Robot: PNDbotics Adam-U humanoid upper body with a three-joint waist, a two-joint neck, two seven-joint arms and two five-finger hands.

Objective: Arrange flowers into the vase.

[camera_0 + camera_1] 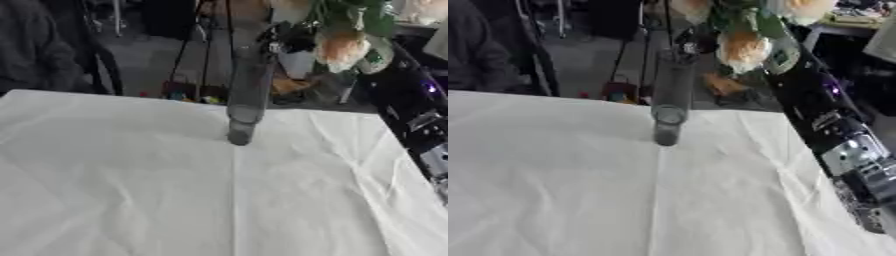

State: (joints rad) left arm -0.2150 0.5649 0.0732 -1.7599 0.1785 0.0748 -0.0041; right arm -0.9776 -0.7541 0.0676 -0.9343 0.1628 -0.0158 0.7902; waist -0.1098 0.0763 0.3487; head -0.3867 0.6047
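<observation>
A tall clear glass vase (248, 90) stands upright on the white tablecloth (131, 190), near the far edge at the middle. My right arm (843, 145) comes in from the right and rises to the vase's mouth. Its dark hand (702, 39) sits just right of the vase's top, shut on a bunch of flowers. Peach and cream blooms (742, 50) with green leaves (773, 42) hang in the air above and to the right of the vase. The stems are hidden behind the hand and blur. My left hand shows in neither view.
The table's far edge (105, 94) runs behind the vase. Beyond it are a grey floor, black stand legs (185, 50) and small coloured clutter (179, 94). A person in dark clothing (35, 45) is at the upper left, away from the vase.
</observation>
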